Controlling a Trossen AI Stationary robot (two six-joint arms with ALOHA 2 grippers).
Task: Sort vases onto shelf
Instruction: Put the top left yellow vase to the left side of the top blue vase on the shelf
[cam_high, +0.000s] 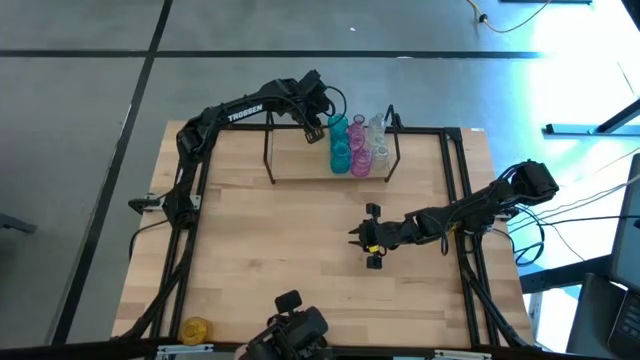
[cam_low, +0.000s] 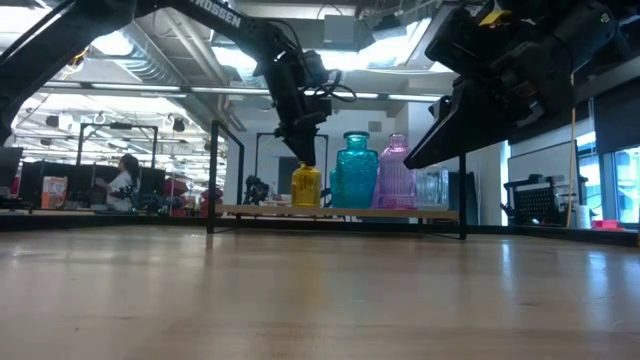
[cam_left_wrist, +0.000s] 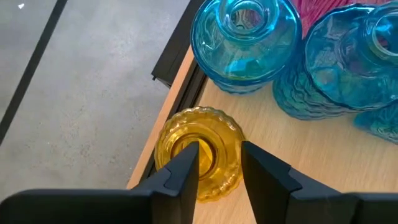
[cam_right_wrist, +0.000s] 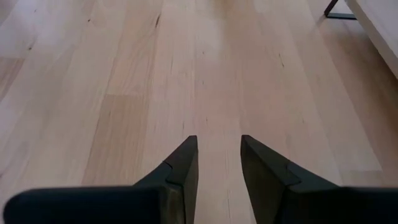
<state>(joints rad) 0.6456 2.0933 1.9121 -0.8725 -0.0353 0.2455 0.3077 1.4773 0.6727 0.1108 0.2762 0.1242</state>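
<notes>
Overhead view shows you a wooden worktop (cam_high: 300, 250) with a low shelf (cam_high: 300, 165) along its far edge, held up by thin black wire frames at both ends. Your left tool (cam_left_wrist: 217, 168) reaches over the shelf's left portion. Its two dark fingers stand part open just above a yellow vase (cam_left_wrist: 199, 152), with nothing pinched between them; you can judge it as let go. The yellow vase stands upright on the shelf near its back edge, just beside the teal vases (cam_left_wrist: 245, 43), probably so the row stays grouped by colour. In the level view the row reads yellow, then teal (cam_low: 355, 170), then pink (cam_low: 397, 172), with clear glass barely visible past that.

Your right tool (cam_high: 372, 240) waits over bare worktop near the middle, well apart from the shelf, fingers slightly spread and holding nothing (cam_right_wrist: 217, 168).

One more yellow vase (cam_high: 195, 328) sits alone at the near left corner of the worktop, so sorting looks nearly finished but not complete
</notes>
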